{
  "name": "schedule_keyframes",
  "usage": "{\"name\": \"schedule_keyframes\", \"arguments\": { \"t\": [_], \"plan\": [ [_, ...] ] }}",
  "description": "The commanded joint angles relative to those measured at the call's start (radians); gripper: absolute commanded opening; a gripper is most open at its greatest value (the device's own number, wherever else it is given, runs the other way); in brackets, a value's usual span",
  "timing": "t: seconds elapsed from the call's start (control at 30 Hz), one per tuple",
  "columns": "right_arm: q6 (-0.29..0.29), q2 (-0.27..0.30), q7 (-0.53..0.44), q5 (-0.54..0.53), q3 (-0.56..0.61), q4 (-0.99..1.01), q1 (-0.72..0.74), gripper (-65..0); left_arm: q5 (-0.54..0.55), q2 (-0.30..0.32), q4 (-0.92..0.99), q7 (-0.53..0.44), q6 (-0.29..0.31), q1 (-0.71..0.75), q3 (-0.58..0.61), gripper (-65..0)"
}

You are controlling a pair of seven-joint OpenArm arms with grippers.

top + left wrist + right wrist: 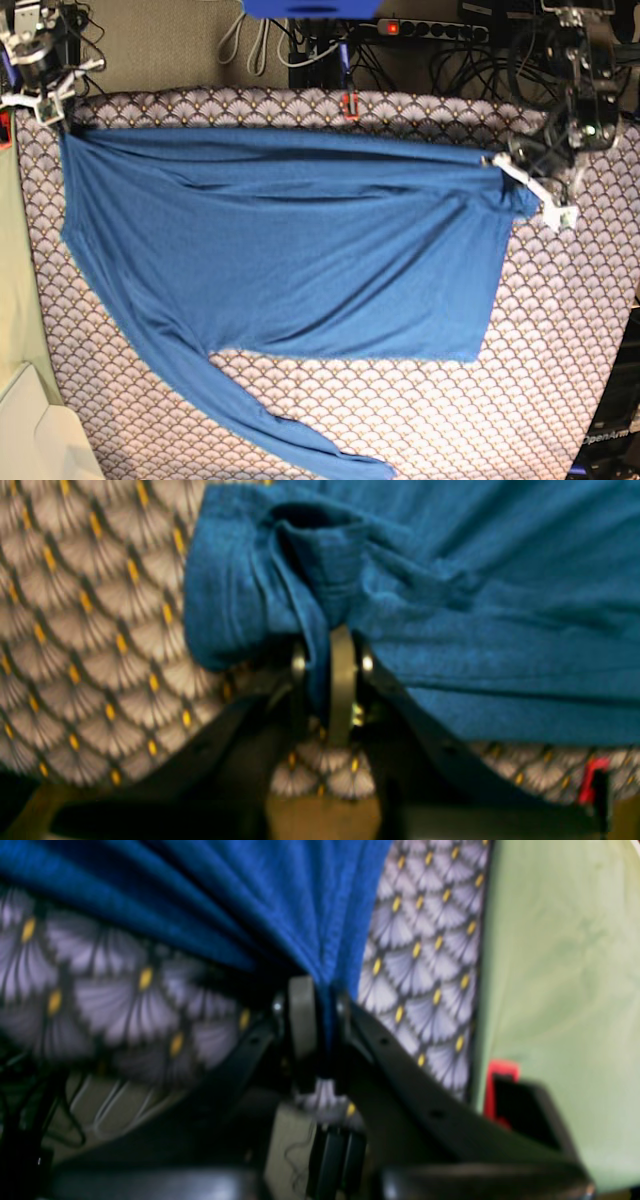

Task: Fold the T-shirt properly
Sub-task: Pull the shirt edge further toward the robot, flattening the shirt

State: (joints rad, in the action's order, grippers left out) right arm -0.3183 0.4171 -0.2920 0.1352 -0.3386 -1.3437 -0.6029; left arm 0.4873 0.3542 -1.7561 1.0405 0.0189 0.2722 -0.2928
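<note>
We have the T-shirt (290, 260) spread over the tabletop (570, 350), its far edge stretched taut between our two arms. Our left gripper (330, 645) has its jaws pressed together on a bunched corner of the blue cloth, at the base view's right. Our right gripper (322, 1000) pinches a gathered fold the same way, at the far corner on that view's left, close to the tabletop's edge.

What could go wrong, as we judge it: the knit is soft and stretchy, so pulling the far edge any tighter may drag it out of one pinch, and the freed corner would then collapse in a heap. The long sleeve (260, 420) trails off toward the near edge; if we lift and carry the top over, it may drag, twist or end up trapped crooked inside the fold. The diagonal creases running across the body could also get folded in. The tablecloth (560, 400) may be caught or shifted too if our jaws dip low.

The shirt is plain medium blue, matt, limp, with hemmed edges. The tablecloth is grey with a scallop pattern and small yellow dots
</note>
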Motion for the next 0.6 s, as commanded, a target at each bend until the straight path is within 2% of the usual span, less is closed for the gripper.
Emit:
{"name": "schedule_keyframes", "arguments": {
  "t": [0.0,0.2,0.37,0.57],
  "plan": [
    [0.012,0.019,-0.020,-0.007,-0.014,-0.012,-0.005,-65.0,-0.005,0.016,-0.017,-0.018,-0.007,-0.004,-0.010,-64.7],
    [0.012,0.019,-0.022,-0.007,-0.014,-0.010,-0.021,-65.0,-0.006,0.022,-0.006,-0.018,-0.007,0.000,-0.010,-64.7],
    [0.012,0.019,-0.097,-0.006,-0.014,-0.007,-0.028,-65.0,-0.006,0.021,-0.005,-0.018,-0.007,0.012,-0.010,-64.7],
    [0.012,0.019,-0.103,-0.006,-0.014,-0.006,-0.027,-65.0,-0.006,0.022,-0.005,-0.018,-0.007,0.012,-0.007,-64.7]
  ]
}}
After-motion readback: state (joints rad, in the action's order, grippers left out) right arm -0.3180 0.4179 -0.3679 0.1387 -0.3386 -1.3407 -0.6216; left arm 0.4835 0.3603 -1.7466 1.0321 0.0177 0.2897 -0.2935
